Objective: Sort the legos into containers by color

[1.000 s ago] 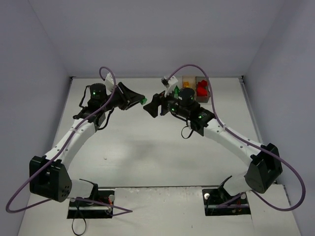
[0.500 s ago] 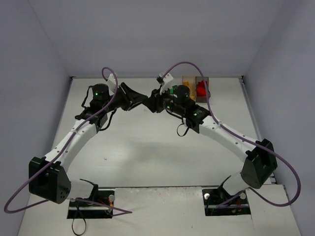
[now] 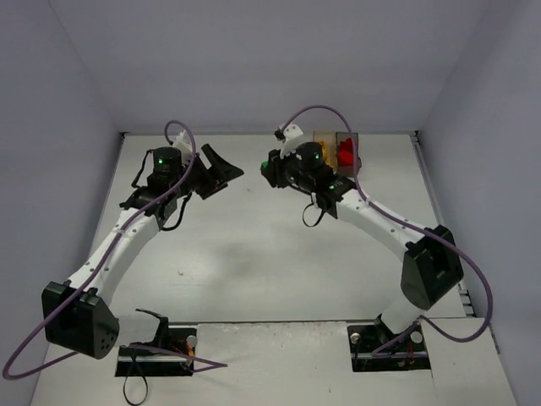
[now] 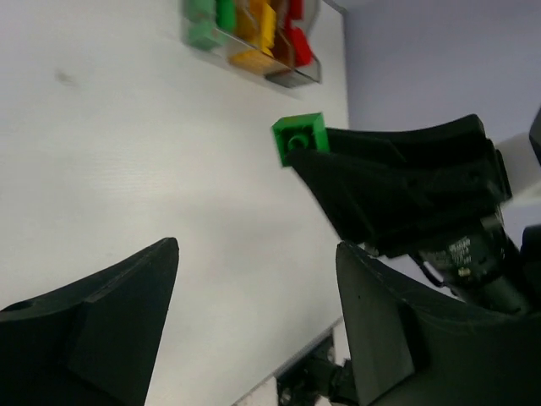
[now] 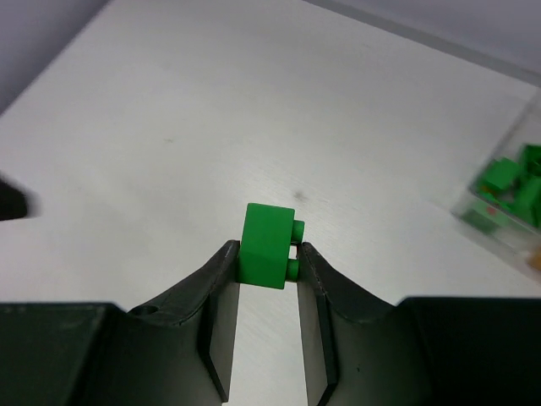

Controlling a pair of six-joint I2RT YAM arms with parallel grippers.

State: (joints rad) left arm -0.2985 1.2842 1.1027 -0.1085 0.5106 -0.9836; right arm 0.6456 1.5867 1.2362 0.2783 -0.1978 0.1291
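Observation:
My right gripper (image 5: 264,250) is shut on a green lego (image 5: 269,245), which sticks out past its fingertips above the table. In the left wrist view the same green lego (image 4: 300,139) shows at the tip of the right gripper (image 4: 314,162). My left gripper (image 4: 258,247) stands open with nothing in it, a short way left of the right gripper (image 3: 272,167). The containers (image 4: 254,52) stand in a row holding green, yellow and red legos. From above, the containers (image 3: 338,139) lie at the back, partly hidden by the right arm. A green-filled container (image 5: 507,190) shows at right.
The white table is walled on three sides. Both arms reach toward the back middle, with the left gripper (image 3: 221,167) close to the right one. Purple cables loop above both wrists.
The green lego has passed from my left gripper to my right. The left gripper opened and drew back to the left; the right closed on the lego and pulled toward the containers.

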